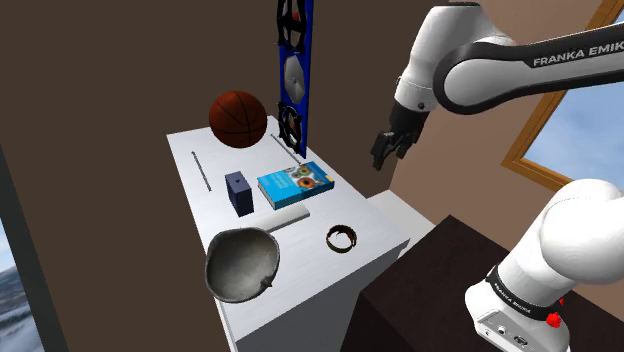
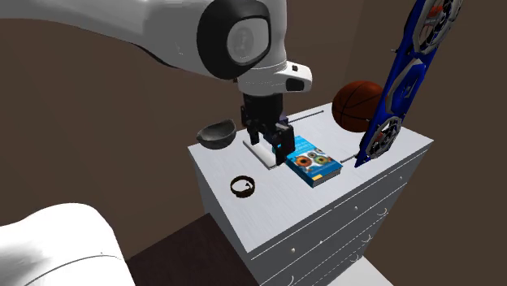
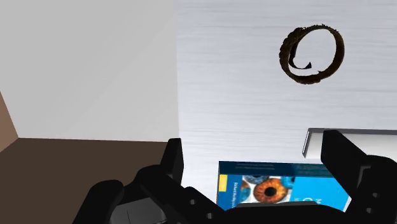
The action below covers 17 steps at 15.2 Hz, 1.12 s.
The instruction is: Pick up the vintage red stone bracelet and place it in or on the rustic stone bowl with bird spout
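Three things near the bracelet (image 3: 287, 56): bowl (image 1: 240, 262), blue book (image 1: 295, 184), white block (image 1: 285, 217).

- A white dresser (image 1: 378, 222) carries everything, with a book (image 1: 294, 184) lying mid-top.
- Bracelet (image 1: 342, 239): near the book, toward the shoulder view's lower right.
- White bar (image 1: 285, 217): just beside the book, between it and the bowl (image 1: 241, 264).
- Dark box (image 1: 239, 192): just left of the book.
- Rod (image 1: 201, 171): beyond that box.
- Ball (image 1: 238, 118) and blue panel (image 1: 294, 70): behind the book.
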### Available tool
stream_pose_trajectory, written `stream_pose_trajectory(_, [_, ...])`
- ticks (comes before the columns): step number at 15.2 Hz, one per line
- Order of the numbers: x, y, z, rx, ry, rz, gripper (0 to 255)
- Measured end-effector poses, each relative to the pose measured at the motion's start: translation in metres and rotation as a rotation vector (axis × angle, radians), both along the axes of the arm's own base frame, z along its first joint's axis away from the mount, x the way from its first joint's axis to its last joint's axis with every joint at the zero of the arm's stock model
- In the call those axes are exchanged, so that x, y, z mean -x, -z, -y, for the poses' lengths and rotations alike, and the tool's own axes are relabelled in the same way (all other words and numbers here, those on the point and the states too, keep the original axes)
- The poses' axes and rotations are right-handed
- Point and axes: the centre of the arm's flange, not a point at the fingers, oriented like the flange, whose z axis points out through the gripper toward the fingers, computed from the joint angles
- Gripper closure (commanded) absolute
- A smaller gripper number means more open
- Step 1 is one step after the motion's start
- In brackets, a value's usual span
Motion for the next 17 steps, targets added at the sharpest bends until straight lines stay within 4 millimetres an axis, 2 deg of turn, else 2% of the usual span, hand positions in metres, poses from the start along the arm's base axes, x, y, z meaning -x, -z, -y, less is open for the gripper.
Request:
stream_pose_trajectory(10, [-0.006, 0.116, -0.062, 0.022, -0.015, -0.016, 0])
stream_pose_trajectory(12, [-0.008, 0.145, -0.078, 0.026, -0.018, -0.020, 0])
stream_pose_trajectory(14, [-0.009, 0.165, -0.087, 0.030, -0.020, -0.022, 0])
stream_pose_trajectory(17, [-0.007, 0.185, -0.093, 0.031, -0.021, -0.023, 0])
